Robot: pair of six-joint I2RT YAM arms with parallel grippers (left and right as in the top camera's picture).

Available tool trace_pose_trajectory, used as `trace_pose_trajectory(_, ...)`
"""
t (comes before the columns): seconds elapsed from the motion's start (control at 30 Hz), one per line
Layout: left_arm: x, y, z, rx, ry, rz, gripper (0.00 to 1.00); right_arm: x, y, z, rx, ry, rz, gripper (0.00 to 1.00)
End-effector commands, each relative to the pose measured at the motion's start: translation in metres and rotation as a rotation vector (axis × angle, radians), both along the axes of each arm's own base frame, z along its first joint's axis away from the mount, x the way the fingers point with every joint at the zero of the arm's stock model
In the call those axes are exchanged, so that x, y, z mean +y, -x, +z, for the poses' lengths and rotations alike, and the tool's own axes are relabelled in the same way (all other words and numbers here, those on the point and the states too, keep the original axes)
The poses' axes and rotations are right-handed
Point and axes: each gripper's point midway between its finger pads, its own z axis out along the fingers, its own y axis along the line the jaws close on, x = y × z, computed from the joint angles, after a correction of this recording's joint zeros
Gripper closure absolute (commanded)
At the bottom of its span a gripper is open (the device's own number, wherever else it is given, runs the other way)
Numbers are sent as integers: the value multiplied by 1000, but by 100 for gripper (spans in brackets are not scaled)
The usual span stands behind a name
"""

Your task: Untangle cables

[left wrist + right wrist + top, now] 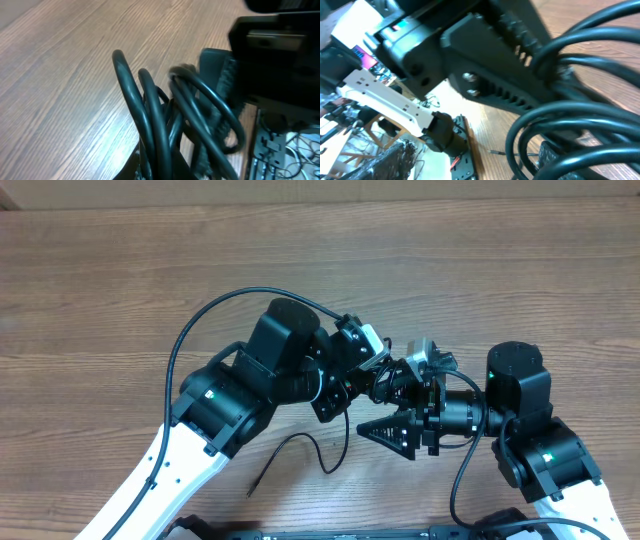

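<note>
Left gripper (376,383) meets the right gripper (400,406) over the middle of the desk (120,280) in the overhead view, with a bunch of cables (387,372) between the two. One more thin cord (298,438) hangs down from the left gripper just in front of them. From the left wrist, several black loops of the cables (150,115) rise from the bottom edge where that gripper sits, pressed together and pinching them (its own fingers are barely visible under the cords). One loop curls in front of a ridged dark finger (220,75) of the right gripper, with the wood of the desk (60,75) behind. From the right wrist, the loops (570,115) fill the right half of the picture, very near the camera, and run in against the ridged finger (490,60) of the left gripper. The right gripper is spread wide.
</note>
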Motion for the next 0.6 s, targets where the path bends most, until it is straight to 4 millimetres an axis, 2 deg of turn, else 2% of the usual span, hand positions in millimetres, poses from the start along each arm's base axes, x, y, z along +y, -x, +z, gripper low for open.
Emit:
trace_pose_trajectory(0.0, 9, -13, 27, -103, 17, 85, 96, 4, 18, 1, 40, -36, 101, 25)
trace_pose_trajectory(0.13, 20, -27, 24, -102, -9, 195, 96, 5, 24, 6, 35, -59, 139, 32)
trace_pose_trajectory(0.3, 31, -33, 19, -87, -36, 251, 96, 5, 43, 30, -54, -154, 285, 46)
trace_pose_trajectory(0.4, 39, -35, 13, -62, -52, 274, 96, 4, 54, 43, -118, -202, 369, 49)
trace_pose_trajectory(0.57, 56, -45, 9, 24, -25, 388, 96, 3, 56, 46, -144, -213, 387, 50)
